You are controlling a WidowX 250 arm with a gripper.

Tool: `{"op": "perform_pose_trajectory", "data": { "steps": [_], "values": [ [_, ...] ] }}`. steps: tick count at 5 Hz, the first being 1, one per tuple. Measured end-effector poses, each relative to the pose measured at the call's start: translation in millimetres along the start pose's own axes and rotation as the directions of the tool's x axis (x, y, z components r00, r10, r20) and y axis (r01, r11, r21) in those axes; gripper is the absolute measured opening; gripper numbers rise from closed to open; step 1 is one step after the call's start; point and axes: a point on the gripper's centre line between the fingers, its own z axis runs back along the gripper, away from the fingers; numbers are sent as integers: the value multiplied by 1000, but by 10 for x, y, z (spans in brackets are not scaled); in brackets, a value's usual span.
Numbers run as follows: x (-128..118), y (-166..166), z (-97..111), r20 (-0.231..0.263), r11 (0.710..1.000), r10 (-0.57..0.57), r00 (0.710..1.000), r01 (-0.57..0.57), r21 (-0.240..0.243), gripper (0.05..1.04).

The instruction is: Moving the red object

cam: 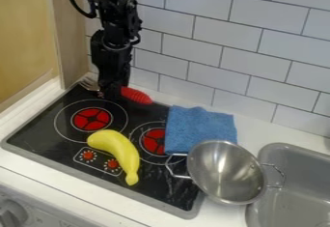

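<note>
One red-handled fork (pixel 136 95) is seen at the back of the stove (pixel 40 133), slanted from beneath the gripper (pixel 112 93) toward the blue cloth (pixel 200 128); whether it is gripped cannot be told

No words or numbers I can read from here. Small pale marks ring two round red plastic-looking knobs (pixel 88 155) on flat black stovetop (pixel 45 134), left of centre in lower half of frame; too tiny to make out as figures or plain ticks. More faint marks low on white front panel (pixel 42 210), lower left of frame, near round grey knob (pixel 11 214); illegible too.
</note>
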Motion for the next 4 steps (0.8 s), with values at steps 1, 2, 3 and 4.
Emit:
{"op": "perform_pose_trajectory", "data": {
  "steps": [1,2,3,4],
  "values": [
    [-1,25,-17,2,1000,-5,1000,5,3,387],
    [-31,60,-14,-18,1000,-12,1000,12,27,701],
    [-8,60,-15,-6,1000,-5,1000,5,26,967],
    [-24,71,-21,-11,1000,-3,1000,3,25,999]
  ]
}}
